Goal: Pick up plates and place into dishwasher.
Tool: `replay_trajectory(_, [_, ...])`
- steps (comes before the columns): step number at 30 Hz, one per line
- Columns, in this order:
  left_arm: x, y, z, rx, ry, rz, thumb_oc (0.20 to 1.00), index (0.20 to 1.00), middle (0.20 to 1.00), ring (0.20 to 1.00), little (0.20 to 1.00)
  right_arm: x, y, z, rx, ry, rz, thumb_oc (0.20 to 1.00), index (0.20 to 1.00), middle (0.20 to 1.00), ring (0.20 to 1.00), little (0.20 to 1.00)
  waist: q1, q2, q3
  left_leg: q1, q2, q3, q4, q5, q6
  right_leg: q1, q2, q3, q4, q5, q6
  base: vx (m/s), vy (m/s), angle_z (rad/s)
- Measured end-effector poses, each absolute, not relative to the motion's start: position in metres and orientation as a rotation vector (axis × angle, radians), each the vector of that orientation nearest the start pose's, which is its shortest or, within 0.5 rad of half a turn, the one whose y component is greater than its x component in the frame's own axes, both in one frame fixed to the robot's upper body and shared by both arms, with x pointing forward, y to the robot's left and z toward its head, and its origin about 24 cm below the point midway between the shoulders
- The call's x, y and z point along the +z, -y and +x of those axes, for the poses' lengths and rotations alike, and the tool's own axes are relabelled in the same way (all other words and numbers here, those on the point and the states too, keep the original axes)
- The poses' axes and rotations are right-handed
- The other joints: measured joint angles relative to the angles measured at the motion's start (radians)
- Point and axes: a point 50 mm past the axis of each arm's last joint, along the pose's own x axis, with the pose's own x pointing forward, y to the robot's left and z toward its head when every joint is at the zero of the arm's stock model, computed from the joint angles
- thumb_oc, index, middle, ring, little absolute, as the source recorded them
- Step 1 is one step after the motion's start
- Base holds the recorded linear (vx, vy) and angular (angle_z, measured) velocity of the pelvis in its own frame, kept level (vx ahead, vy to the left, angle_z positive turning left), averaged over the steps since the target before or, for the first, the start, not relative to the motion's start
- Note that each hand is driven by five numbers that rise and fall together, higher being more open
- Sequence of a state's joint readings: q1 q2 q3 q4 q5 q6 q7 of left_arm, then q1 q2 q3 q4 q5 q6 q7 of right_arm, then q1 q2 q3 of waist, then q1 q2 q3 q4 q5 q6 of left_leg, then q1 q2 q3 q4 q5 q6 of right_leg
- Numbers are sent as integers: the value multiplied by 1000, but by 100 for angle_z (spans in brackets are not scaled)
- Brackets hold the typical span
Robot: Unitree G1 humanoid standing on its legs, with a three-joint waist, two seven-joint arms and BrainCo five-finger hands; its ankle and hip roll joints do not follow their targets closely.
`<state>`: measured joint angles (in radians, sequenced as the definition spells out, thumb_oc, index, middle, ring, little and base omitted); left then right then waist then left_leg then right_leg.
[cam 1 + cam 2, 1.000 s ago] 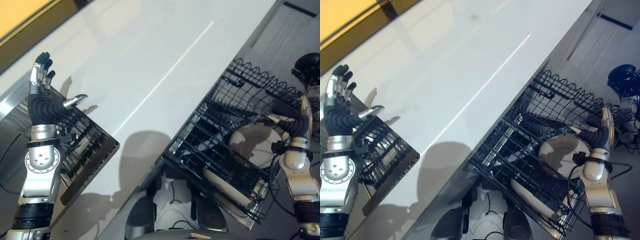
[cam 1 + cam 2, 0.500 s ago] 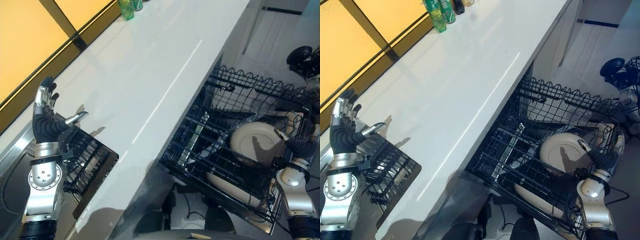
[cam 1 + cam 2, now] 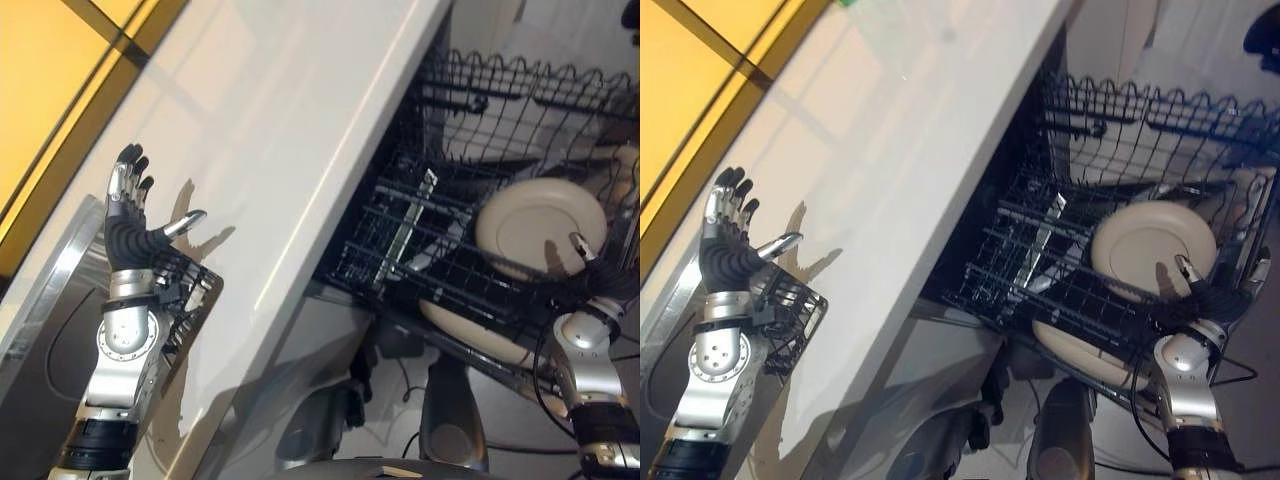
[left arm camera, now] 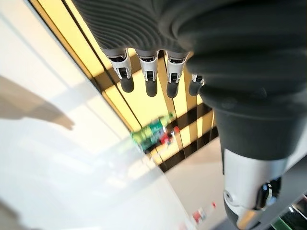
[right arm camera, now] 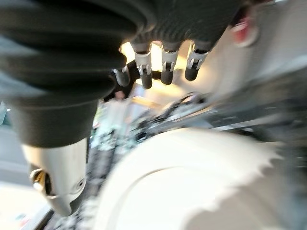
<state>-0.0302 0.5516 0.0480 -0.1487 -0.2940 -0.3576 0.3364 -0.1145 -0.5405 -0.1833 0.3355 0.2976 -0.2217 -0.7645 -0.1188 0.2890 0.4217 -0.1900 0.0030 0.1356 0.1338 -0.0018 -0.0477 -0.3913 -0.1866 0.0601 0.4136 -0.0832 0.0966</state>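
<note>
A: Where are the plates sitting?

B: One cream plate [image 3: 541, 226] is leaning on edge in the dishwasher rack [image 3: 470, 120], pulled out beside the white surface [image 3: 290, 130]. A second plate [image 3: 470, 335] is lying lower, near the rack's front edge, partly hidden by wire.

A: And the right hand?

B: The right hand [image 3: 1208, 296] is hovering just beside the leaning plate's lower rim, fingers [image 5: 165, 74] straight and apart, clamping on nothing. Whether it is touching the rim, the pictures are not showing.

A: The left one?

B: The left hand [image 3: 132, 225] is raised over the small black wire basket [image 3: 180, 295] at the surface's near end, fingers [image 4: 148, 79] straight and spread, empty.

A: How is the plate likely handling?

B: Judging by its look, it is stiff, glazed and slippery, with moderate weight, and it is probably chipping if knocked against the wires. The best hold seems to be the rim, thumb on one face and fingers on the other, since the flat centre is offering no purchase. The leaning plate looks only loosely seated, so a nudge may be tipping it.
</note>
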Motion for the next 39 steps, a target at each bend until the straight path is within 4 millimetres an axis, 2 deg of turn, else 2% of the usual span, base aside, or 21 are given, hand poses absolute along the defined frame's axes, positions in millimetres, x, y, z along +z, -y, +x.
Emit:
replay_trajectory(3, [153, -246, 241, 261, 589, 153, 1000, 1000, 1000, 1000, 1000, 74, 346, 237, -1033, 154, -108, 1000, 1000, 1000, 1000, 1000, -11, 3, 2, -1, -1, 3, 2, 2, 3, -9, -2, 8, 9, -1, 1, -15, 64, -7])
replay_trajectory(8, [153, -239, 241, 236, 593, 142, 1000, 1000, 1000, 1000, 1000, 79, 347, 242, -993, 170, -37, 1000, 1000, 1000, 1000, 1000, -32, 8, 6, -15, -11, 2, 27, 7, 10, -19, -11, 11, 25, -4, 6, 32, 56, 2])
replay_trajectory(12, [153, -238, 242, 235, 592, 140, 1000, 1000, 1000, 1000, 1000, 84, 348, 248, -831, 176, 18, 1000, 1000, 1000, 1000, 1000, -35, 8, 6, -33, -14, 1, 42, 4, 7, -43, -11, 22, 54, -5, 5, 7, 8, 0])
replay_trajectory(16, [151, -231, 244, 210, 584, 130, 1000, 1000, 1000, 1000, 1000, 85, 341, 255, -645, 162, -17, 1000, 1000, 1000, 1000, 1000, -35, 7, 6, -54, -14, -4, 31, -3, -2, -68, -3, 38, 68, -5, -1, -5, -2, 5])
replay_trajectory(17, [151, -228, 245, 201, 587, 127, 1000, 1000, 1000, 1000, 1000, 85, 339, 256, -614, 159, -18, 1000, 1000, 1000, 1000, 1000, -36, 5, 8, -54, -15, -4, 24, -10, -12, -71, -4, 41, 60, -2, -8, -11, 7, 23])
replay_trajectory(19, [154, -225, 247, 195, 601, 119, 1000, 1000, 1000, 1000, 1000, 85, 337, 258, -563, 159, -25, 1000, 1000, 1000, 1000, 1000, -37, -10, 19, -70, -29, -3, 149, -27, -11, -74, -29, 32, 64, 6, -17, -9, 16, 15])
replay_trajectory(20, [153, -224, 247, 194, 595, 118, 1000, 1000, 1000, 1000, 1000, 85, 335, 259, -550, 156, -27, 1000, 1000, 1000, 1000, 1000, -37, -5, 16, -66, -26, -4, 183, -42, -12, -75, -24, 28, 74, 6, -15, -2, 34, -3])
replay_trajectory(21, [153, -224, 248, 193, 597, 118, 1000, 1000, 1000, 1000, 1000, 84, 333, 260, -537, 155, -26, 1000, 1000, 1000, 1000, 1000, -36, 0, 11, -56, -22, -10, 161, -84, 1, -84, -13, 20, 88, 4, -11, 7, 45, -4])
replay_trajectory(26, [151, -221, 250, 208, 580, 102, 1000, 1000, 1000, 1000, 1000, 86, 329, 265, -527, 166, -13, 1000, 1000, 1000, 1000, 1000, -30, -2, 13, -76, -28, -31, 138, -84, 6, -102, -24, 14, 88, 11, -16, 24, 64, 16])
replay_trajectory(31, [151, -218, 252, 211, 581, 82, 1000, 1000, 1000, 1000, 1000, 83, 310, 278, -442, 127, -22, 1000, 1000, 1000, 1000, 1000, -29, -1, 13, -63, -27, -40, 126, -70, 20, -92, -24, -4, 88, 12, -23, 41, 105, 1])
replay_trajectory(33, [151, -218, 252, 211, 579, 80, 1000, 1000, 1000, 1000, 1000, 79, 303, 281, -417, 106, -25, 1000, 1000, 1000, 1000, 1000, -26, -1, 13, -61, -31, -51, 126, -62, 13, -80, -30, -14, 81, 13, -21, 58, 141, 8])
replay_trajectory(39, [146, -215, 252, 216, 549, 63, 1000, 1000, 1000, 1000, 1000, 79, 298, 287, -393, 70, -59, 1000, 1000, 1000, 1000, 1000, 27, -1, 13, -52, -45, -68, 120, -59, 18, -66, -49, -27, 82, 8, -14, 19, 121, 10])
